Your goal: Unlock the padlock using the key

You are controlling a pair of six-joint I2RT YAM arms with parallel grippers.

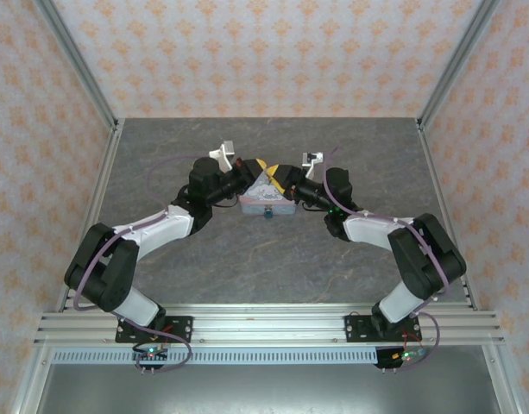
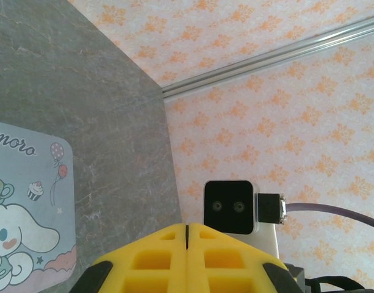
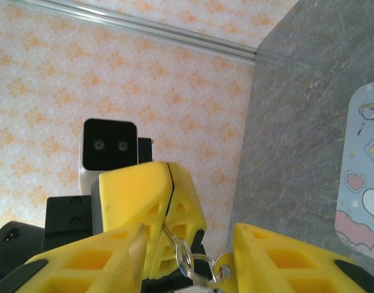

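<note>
Padlock (image 1: 270, 213) sits at the near edge of the tin box (image 1: 262, 200), which lies mid-table (image 1: 264, 267). Bare grey surface stays open on every side, out to the side rails (image 1: 98, 185) and the back wall (image 1: 264, 60). Both arms meet over the box's far edge. Left gripper (image 2: 187, 231) is pressed closed, with a key ring (image 3: 185, 259) dangling from its seam. Right gripper (image 3: 190, 244) stands spread, one finger on either side of that ring.

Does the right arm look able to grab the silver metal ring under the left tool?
Probably yes: the silver metal ring hangs from the shut left tool, between the right tool's open fingers.
</note>
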